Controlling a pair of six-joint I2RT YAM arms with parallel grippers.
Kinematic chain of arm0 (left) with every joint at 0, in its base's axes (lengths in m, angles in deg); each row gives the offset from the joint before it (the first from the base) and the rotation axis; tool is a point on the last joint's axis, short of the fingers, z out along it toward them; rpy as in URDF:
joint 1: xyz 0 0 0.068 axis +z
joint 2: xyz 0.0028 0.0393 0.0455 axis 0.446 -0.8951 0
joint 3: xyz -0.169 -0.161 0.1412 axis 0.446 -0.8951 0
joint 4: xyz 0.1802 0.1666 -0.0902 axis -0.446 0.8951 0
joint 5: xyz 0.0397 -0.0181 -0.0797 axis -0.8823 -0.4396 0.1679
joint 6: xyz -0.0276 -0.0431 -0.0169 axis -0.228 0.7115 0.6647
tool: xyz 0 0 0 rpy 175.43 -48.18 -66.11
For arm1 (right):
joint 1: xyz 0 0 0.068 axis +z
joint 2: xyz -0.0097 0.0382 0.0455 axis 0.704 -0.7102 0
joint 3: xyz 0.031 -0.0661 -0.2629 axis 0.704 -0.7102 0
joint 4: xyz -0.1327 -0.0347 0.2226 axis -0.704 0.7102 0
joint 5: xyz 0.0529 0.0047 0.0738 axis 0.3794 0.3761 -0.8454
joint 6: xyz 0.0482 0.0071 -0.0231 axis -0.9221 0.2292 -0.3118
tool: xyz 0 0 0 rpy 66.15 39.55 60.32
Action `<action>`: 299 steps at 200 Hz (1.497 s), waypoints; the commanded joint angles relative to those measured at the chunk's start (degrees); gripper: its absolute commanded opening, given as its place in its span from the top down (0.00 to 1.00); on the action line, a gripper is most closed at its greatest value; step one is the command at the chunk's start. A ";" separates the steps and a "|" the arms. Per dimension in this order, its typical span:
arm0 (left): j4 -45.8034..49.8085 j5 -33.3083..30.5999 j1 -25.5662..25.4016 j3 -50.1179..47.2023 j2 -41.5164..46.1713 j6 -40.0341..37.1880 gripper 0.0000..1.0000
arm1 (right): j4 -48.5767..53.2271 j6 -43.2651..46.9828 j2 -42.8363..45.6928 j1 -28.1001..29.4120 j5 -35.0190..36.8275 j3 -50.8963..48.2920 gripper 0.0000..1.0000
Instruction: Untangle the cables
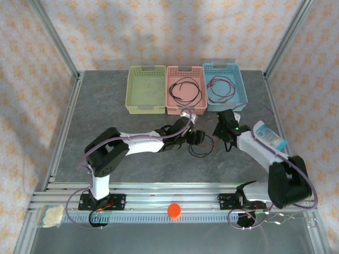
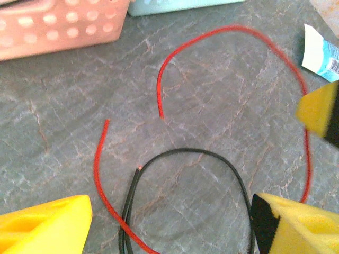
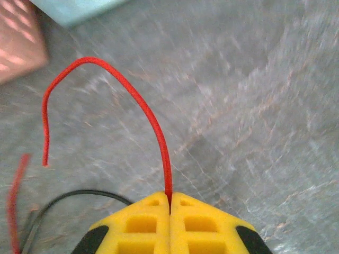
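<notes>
On the grey table between my two grippers lie loose cables: a red cable (image 2: 233, 29) arching in a wide loop and a black cable (image 2: 185, 152) curled inside it. My left gripper (image 2: 169, 227) hovers open over the black loop, its yellow fingers (image 2: 45, 222) wide apart and holding nothing. My right gripper (image 3: 169, 203) is shut on the red cable (image 3: 143, 106), which rises from between its fingertips and bends over to the left. From above, the left gripper (image 1: 199, 138) and right gripper (image 1: 220, 131) flank the tangle (image 1: 201, 148).
Three baskets stand at the back: green (image 1: 146, 106) with a pale cable, pink (image 1: 185, 108) with a black cable, blue (image 1: 239, 87) with a red cable. An orange ball (image 1: 174, 210) sits on the front rail. The pink basket (image 2: 58, 26) is close ahead of the left gripper.
</notes>
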 commanded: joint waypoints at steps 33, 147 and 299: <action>4.46 -2.32 1.34 4.60 4.40 -5.55 0.15 | 6.70 8.28 11.82 -0.33 3.30 8.94 1.00; 3.44 3.35 7.50 12.32 7.30 -7.33 0.15 | 14.54 7.44 6.14 -0.96 14.80 30.47 1.00; 17.92 6.86 12.66 42.53 -13.16 -8.77 0.16 | 1.73 6.47 -26.09 -14.71 3.56 49.72 1.00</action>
